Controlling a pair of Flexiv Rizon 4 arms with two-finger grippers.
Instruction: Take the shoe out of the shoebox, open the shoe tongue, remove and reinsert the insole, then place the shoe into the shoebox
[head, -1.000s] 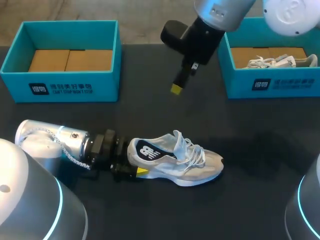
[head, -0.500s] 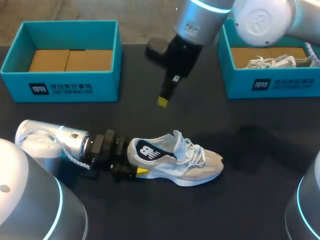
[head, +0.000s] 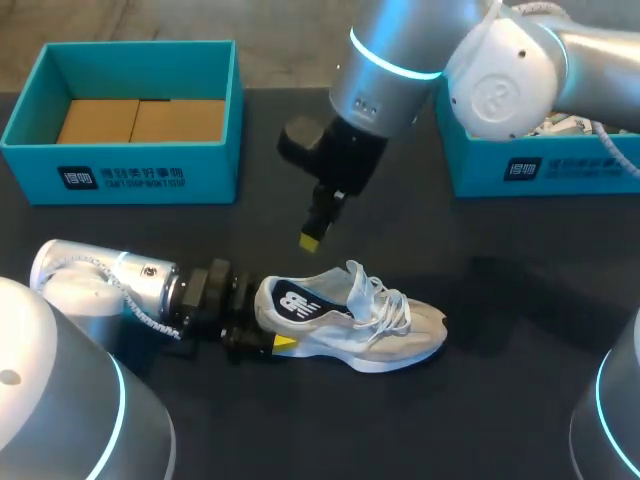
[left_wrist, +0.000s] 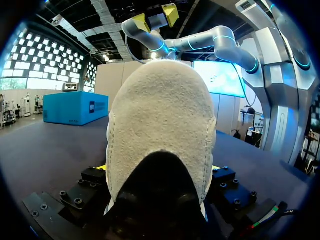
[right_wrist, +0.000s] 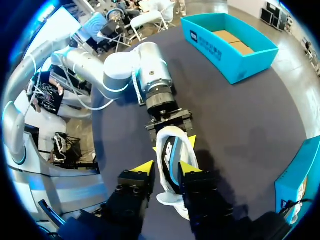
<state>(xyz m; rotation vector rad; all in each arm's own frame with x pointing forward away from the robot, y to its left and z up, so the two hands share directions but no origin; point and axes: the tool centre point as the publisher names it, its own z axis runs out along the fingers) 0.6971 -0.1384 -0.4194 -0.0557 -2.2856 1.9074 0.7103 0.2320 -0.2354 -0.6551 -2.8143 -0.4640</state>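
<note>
A grey-and-white shoe (head: 350, 315) with white laces stands on its sole on the dark table, toe to the right. My left gripper (head: 268, 341) lies low at its heel. The heel (left_wrist: 162, 130) fills the space between the two fingers, which touch it from both sides. My right gripper (head: 312, 238) hangs in the air above and just behind the heel. In the right wrist view its yellow tips (right_wrist: 167, 169) stand slightly apart with nothing between them, and the shoe (right_wrist: 172, 162) is straight below. The right gripper (left_wrist: 156, 17) also shows high over the shoe in the left wrist view.
A teal box (head: 120, 175) with a cardboard floor stands at the back left. A second teal box (head: 540, 165) at the back right holds another shoe, largely hidden by my right arm. Bare table lies in front of and to the right of the shoe.
My right arm has come down and to the left, from near the right box to just above the shoe's heel, and its fingers have parted from shut. The left arm and shoe kept still.
</note>
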